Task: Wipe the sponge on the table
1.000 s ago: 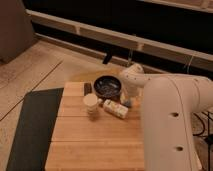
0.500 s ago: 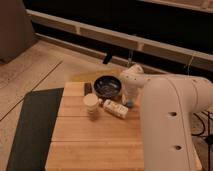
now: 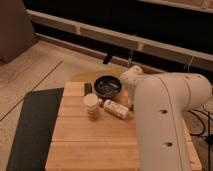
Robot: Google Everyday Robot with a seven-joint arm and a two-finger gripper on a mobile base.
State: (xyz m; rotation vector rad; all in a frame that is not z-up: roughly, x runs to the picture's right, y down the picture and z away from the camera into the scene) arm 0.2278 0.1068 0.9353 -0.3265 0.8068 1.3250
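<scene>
Camera view, single frame. The table (image 3: 95, 145), pale bamboo planks running left to right, fills the lower middle of the frame. The arm (image 3: 165, 120), a bulky white shell, comes in from 4 o'clock, covers the table's right side and bends toward the far edge. The gripper (image 3: 129, 96) hangs at the arm's tip, low over the far-right part of the table, at 3 to 4 o'clock of the bowl (image 3: 107, 86) and just past the right end of the bottle (image 3: 116, 108). The wrist housing hides most of it. Its fingers are pressed together, and whether anything sits between them cannot be told. An upright container with a pale round top rests on the planks at 7 o'clock of the bowl, near it. The sponge is most likely at the gripper, hidden by the arm. The bottle is white and lies on its side, slanting from upper left to lower right, at 3 to 4 o'clock of the container and just beside it. The bowl is dark and round, upright, near the far edge of the table. The block (image 3: 88, 88), small, dark and rectangular, sits at 9 o'clock of the bowl, just beside its rim. The mat (image 3: 32, 125), dark grey, lies on the floor along the table's left edge. The floor (image 3: 40, 65) is light and speckled, reaching back to a dark wall with a pale ledge (image 3: 125, 37) at 12 o'clock. Thin cables (image 3: 200, 120) trail on the floor at 3 o'clock, beyond the arm.
</scene>
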